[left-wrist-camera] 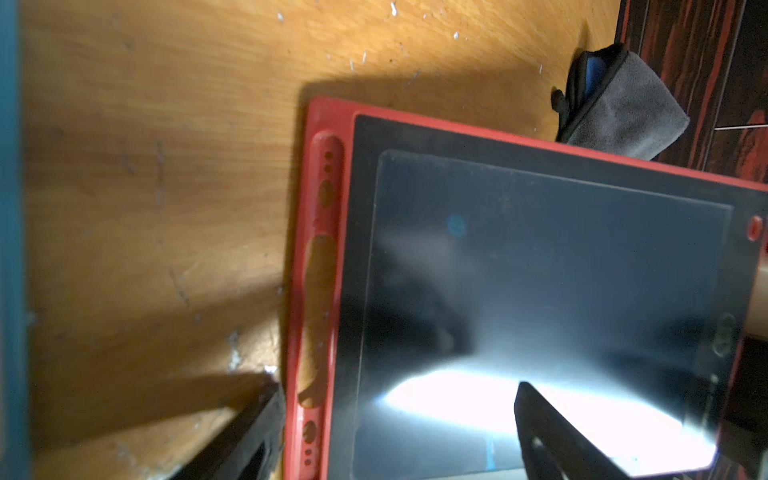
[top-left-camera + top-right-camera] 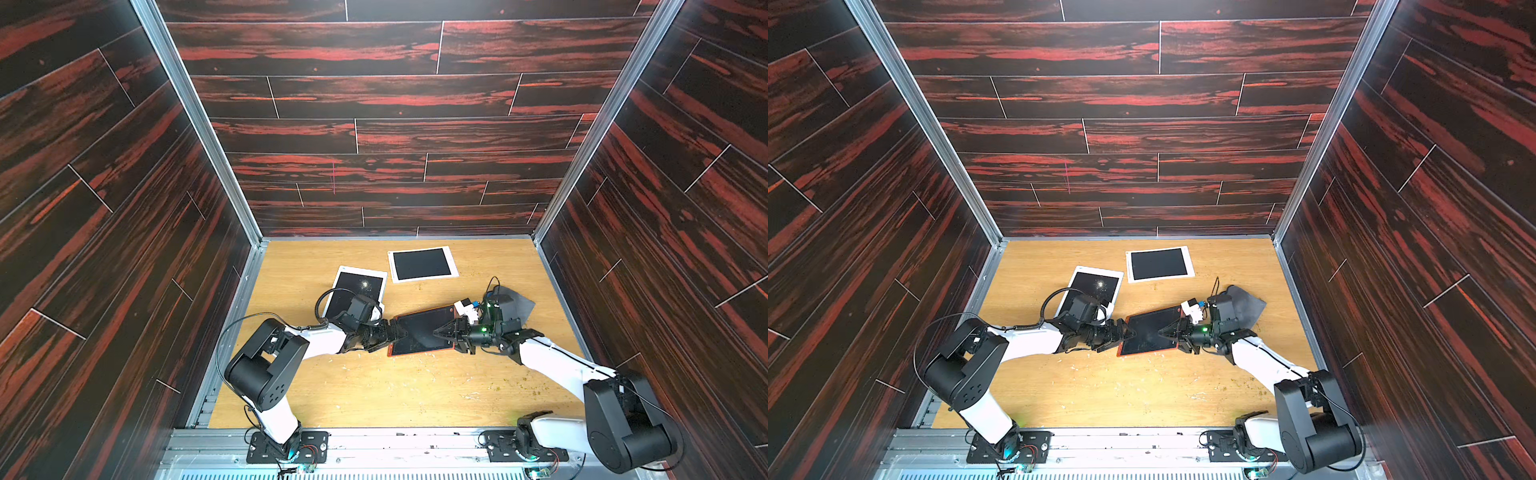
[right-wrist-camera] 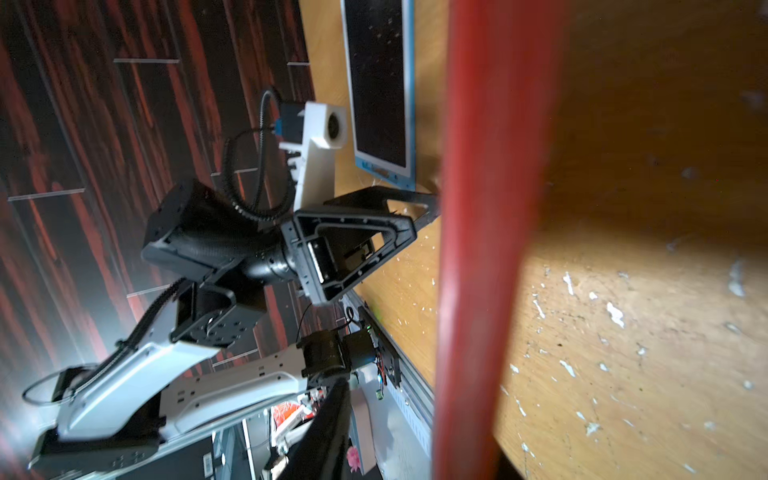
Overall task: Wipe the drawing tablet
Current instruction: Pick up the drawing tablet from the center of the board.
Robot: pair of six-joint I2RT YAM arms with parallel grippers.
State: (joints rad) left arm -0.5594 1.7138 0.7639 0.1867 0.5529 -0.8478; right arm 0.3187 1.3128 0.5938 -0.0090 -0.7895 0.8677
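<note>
The drawing tablet (image 2: 419, 332) (image 2: 1148, 332) has a red frame and a dark screen (image 1: 540, 270). It lies mid-table between both arms. My left gripper (image 2: 397, 330) (image 1: 399, 415) is open at its left end. One finger (image 1: 257, 432) is beside the red frame and the other is over the screen. My right gripper (image 2: 440, 330) (image 3: 424, 419) is open and straddles the tablet's right end. The red edge (image 3: 490, 208) runs between its jaws, with a gap to the one finger (image 3: 328, 415) that shows. A grey cloth (image 2: 515, 305) (image 1: 623, 104) lies behind the right wrist, held by neither gripper.
Two white-framed tablets lie farther back: one (image 2: 359, 286) partly under the left wrist, another (image 2: 422, 264) near the back wall. The wooden table (image 2: 374, 395) has crumbs and white flecks. Dark panelled walls close in three sides.
</note>
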